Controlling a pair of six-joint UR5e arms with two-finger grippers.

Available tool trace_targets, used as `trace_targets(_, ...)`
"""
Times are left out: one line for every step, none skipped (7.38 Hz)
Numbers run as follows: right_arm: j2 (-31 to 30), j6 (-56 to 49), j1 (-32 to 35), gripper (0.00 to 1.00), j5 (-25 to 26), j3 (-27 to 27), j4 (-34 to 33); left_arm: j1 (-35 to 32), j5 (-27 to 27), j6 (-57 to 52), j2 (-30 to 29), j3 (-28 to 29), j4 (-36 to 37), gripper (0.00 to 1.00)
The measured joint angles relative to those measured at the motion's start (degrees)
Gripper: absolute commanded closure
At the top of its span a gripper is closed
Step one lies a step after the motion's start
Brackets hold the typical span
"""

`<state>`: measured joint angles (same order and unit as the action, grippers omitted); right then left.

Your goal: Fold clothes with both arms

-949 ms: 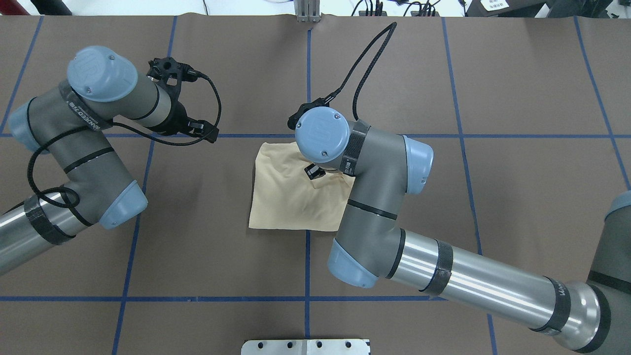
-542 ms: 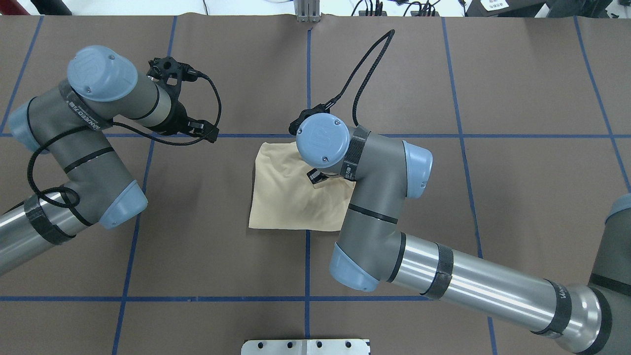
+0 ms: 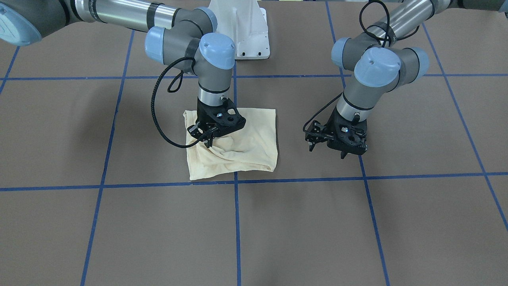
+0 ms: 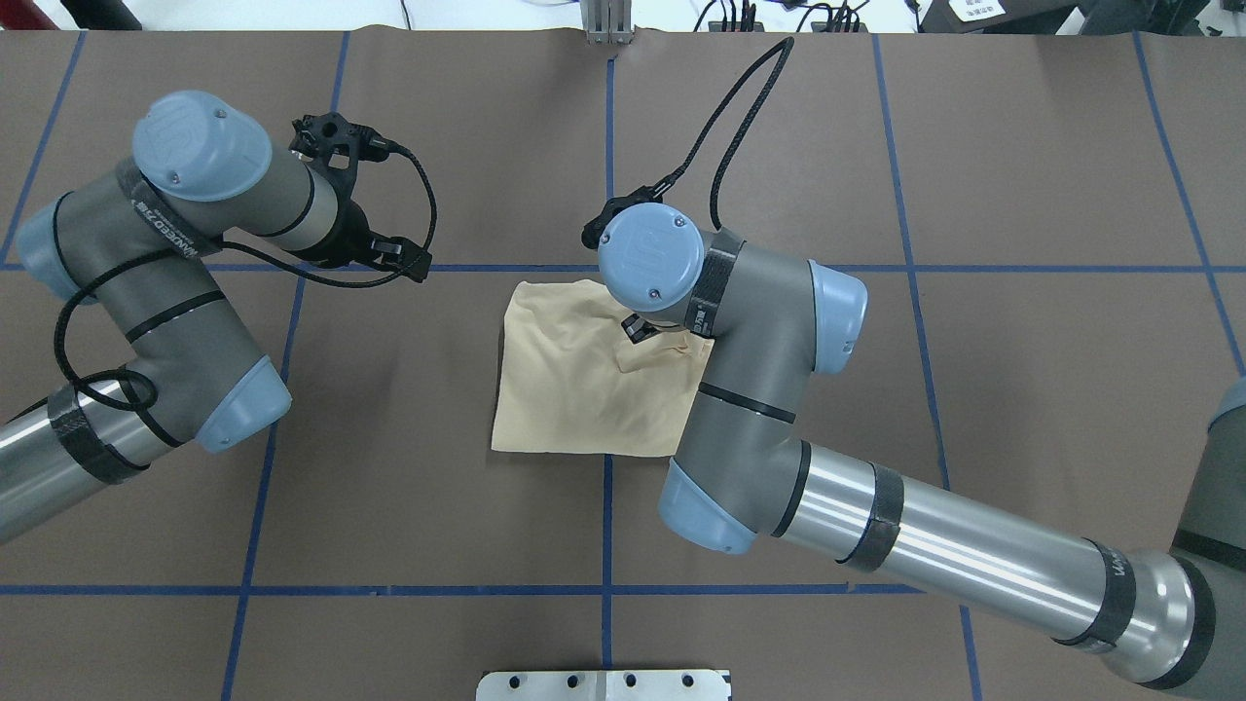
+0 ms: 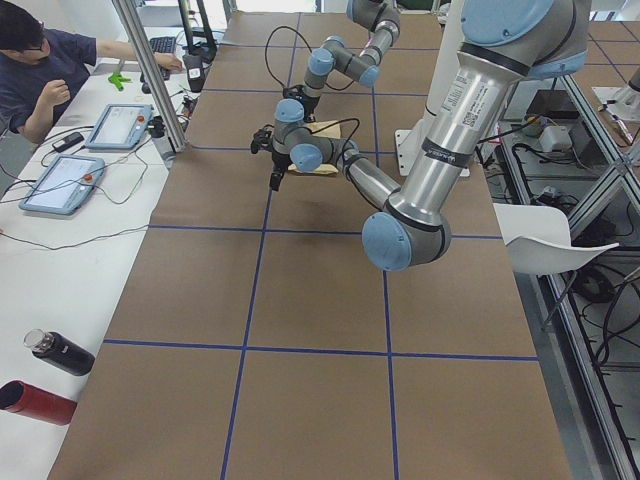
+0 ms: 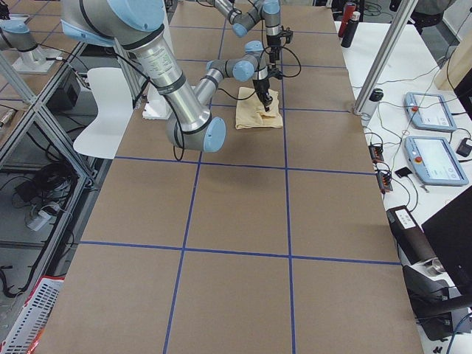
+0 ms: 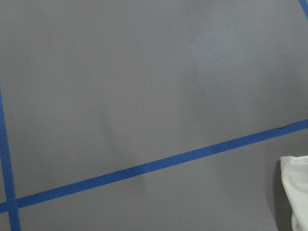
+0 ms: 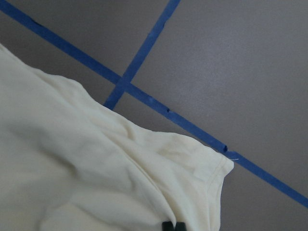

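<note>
The clothes are one pale cream-yellow shirt folded into a rough square at the table's middle. My right gripper stands upright on the shirt's half nearer the right arm, shut on a raised pinch of fabric. In the right wrist view the dark fingertips sit together at the bottom edge amid wrinkled cloth. My left gripper hovers over bare table well to the shirt's side, open and holding nothing. The left wrist view catches only a corner of the shirt.
Blue tape lines divide the brown table cover into squares. The white pedestal base stands at the robot's side. A metal plate lies at the near edge. A person sits at a side table with tablets and bottles.
My right gripper has shifted slightly rightward and toward the far side with the pinched fabric, pulling a ridge in the shirt along. The left arm has not moved.
</note>
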<state>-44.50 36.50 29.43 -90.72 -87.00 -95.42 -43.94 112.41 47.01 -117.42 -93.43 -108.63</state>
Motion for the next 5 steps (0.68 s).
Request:
trace_targets(0.0,-1.0,1.0,1.0,0.1,1.0,0.2,0.0,0.0,0.0,0.0,0.0,0.0,0.0)
trace_targets(0.0,-1.9,1.9,0.79,0.3,2.7,1.1,0.0,0.0,0.0,0.0,0.0,0.0,0.0)
trace_targets(0.0,-2.9,2.8,0.01,0.4,5.0,3.4,0.0,0.0,0.0,0.0,-0.1,0.0,0.0)
trace_targets(0.0,-3.4,3.5,0.0,0.5,7.5,6.4,0.0,0.0,0.0,0.0,-0.1,0.0,0.0)
trace_targets(0.1,-3.1,3.7,0.0,0.5,9.2,8.9,0.0,0.0,0.0,0.0,-0.1,0.0,0.0)
